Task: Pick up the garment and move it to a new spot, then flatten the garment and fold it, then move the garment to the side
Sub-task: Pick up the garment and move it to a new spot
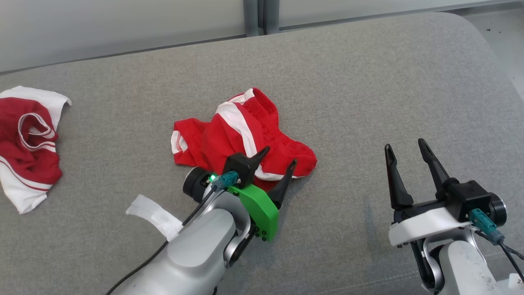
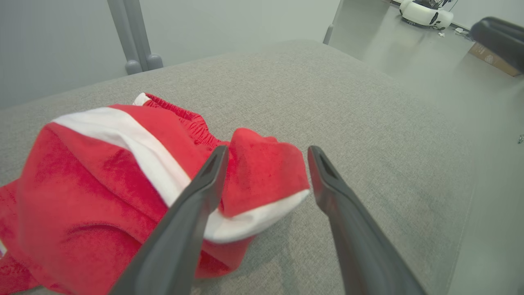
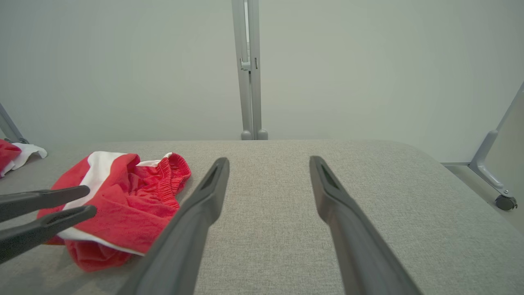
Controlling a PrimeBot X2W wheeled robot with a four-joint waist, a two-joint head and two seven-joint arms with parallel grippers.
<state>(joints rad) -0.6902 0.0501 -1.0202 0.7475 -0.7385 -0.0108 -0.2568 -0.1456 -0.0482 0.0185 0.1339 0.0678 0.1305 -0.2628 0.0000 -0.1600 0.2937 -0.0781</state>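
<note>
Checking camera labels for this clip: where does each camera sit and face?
Head view: above, looking down at the grey table; left tool and right tool rise from below.
Left wrist view: low, along its own open fingers at the red shorts.
Right wrist view: low, along its own fingers across the table towards the wall; left tool at its left.
All three share the shorts.
</note>
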